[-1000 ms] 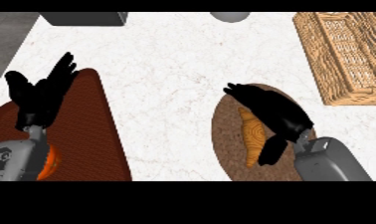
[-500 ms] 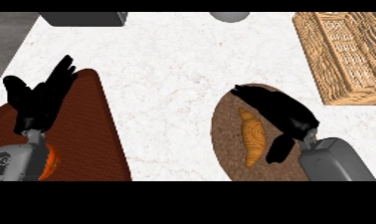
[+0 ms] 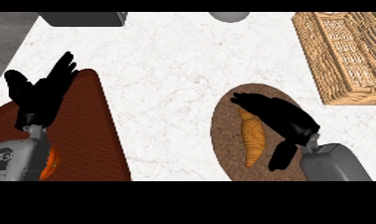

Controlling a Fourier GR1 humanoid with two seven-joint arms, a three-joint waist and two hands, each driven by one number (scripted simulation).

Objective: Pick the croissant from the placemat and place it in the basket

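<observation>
On the oval mat: the croissant lies lengthwise on the brown oval placemat at the lower right of the table, its pale ridged crust showing to the left of the right hand.
Right hand: the right hand sits over the croissant's right flank, fingers reaching up and left across its upper end and the thumb hanging down beside its lower end; the fingers are bent over it but they have not yet closed on it or lifted it.
Why so placed: judged from the task, the hand straddles the pastry along its length so fingers and thumb can close across the narrow width.
Left hand: the left hand rests at the left edge, fingers straight and upward, holding nothing, above a dark red-brown mat.
Basket: the woven wicker basket stands at the upper right, well apart from the placemat, tan and open-topped with a lattice weave.
Textures: the table is white marbled stone; the placemat looks matte and finely grained; the croissant is golden, tapered and banded.
Other things: a grey box and a grey round object sit at the far edge.
Next step, as a judgement: close, lift, carry up and right to the basket.
</observation>
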